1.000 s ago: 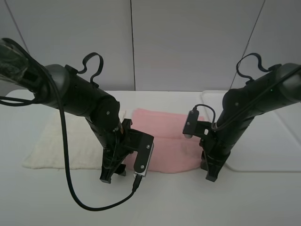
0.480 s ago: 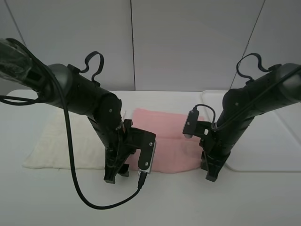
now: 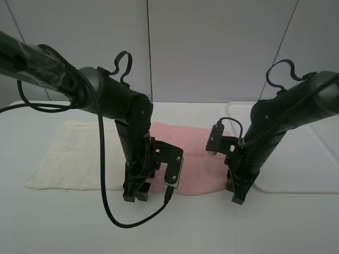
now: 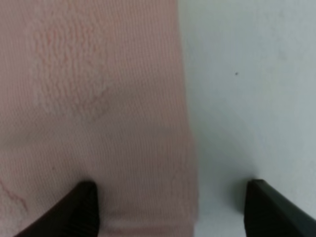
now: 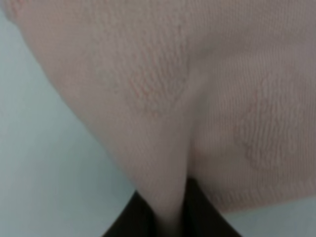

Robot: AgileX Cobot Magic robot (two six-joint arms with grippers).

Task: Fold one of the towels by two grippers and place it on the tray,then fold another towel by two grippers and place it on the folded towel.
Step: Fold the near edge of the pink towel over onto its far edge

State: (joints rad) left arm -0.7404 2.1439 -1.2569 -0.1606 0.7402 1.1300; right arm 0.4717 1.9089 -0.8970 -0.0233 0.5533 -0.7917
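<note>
The pink towel [image 3: 197,159] lies flat mid-table, and the cream-white towel [image 3: 74,154] lies flat to its left. My left gripper [image 3: 136,194] points down at the pink towel's near left corner. In the left wrist view the left gripper [image 4: 173,212] is open, one finger over the pink towel [image 4: 98,108] and the other over bare table. My right gripper [image 3: 238,197] stands at the towel's near right corner. In the right wrist view the right gripper [image 5: 163,215] is shut on a pinched ridge of the pink towel [image 5: 197,98]. The tray [image 3: 312,159] lies at the right.
The white table [image 3: 212,227] runs bare along the front. A loose black cable [image 3: 114,219] loops from the left arm down to the table in front. Grey wall panels stand behind.
My left arm has swung right, off the cream-white towel, and its open gripper now stands at the pink towel's near left corner. The right arm has kept still.
</note>
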